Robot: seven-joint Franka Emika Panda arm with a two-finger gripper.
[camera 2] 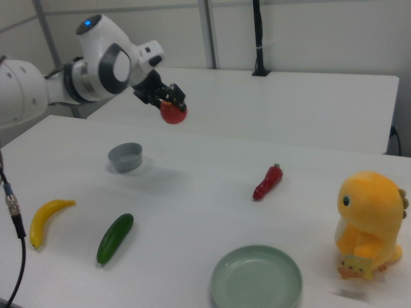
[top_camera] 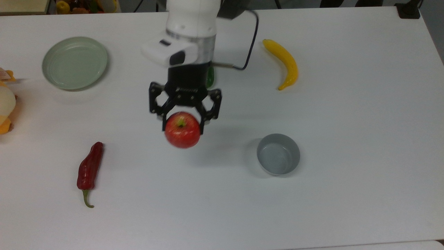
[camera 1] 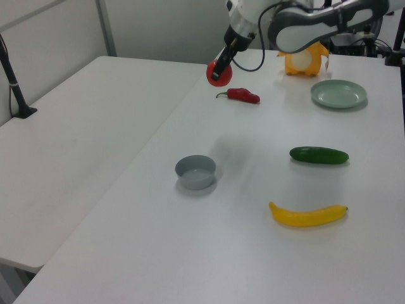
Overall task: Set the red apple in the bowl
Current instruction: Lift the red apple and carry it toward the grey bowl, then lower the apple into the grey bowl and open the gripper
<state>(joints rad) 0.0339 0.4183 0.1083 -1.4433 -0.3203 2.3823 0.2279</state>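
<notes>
In the top view the gripper [top_camera: 182, 122] pinches the apple [top_camera: 182, 129] high above the table, well apart from the bowl [top_camera: 278, 153] toward the top view's right; best carry it level until centred over the rim, then lower. In the left view the bowl [camera 1: 195, 171] sits alone, with chili [camera 1: 240, 95], cucumber [camera 1: 318, 154] and banana [camera 1: 308, 215] off the path. In the right view the apple [camera 2: 173, 111] hangs above and to the right of the bowl [camera 2: 125, 156]; the plate [camera 2: 257, 278] and toy [camera 2: 370, 225] are far off.

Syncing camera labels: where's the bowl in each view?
Top view: bowl, lower right of centre, right of the held apple.
Left view: bowl, centre-left, near the table edge.
Right view: bowl, left of centre, below the apple.
Shared landmark: banana.
</notes>
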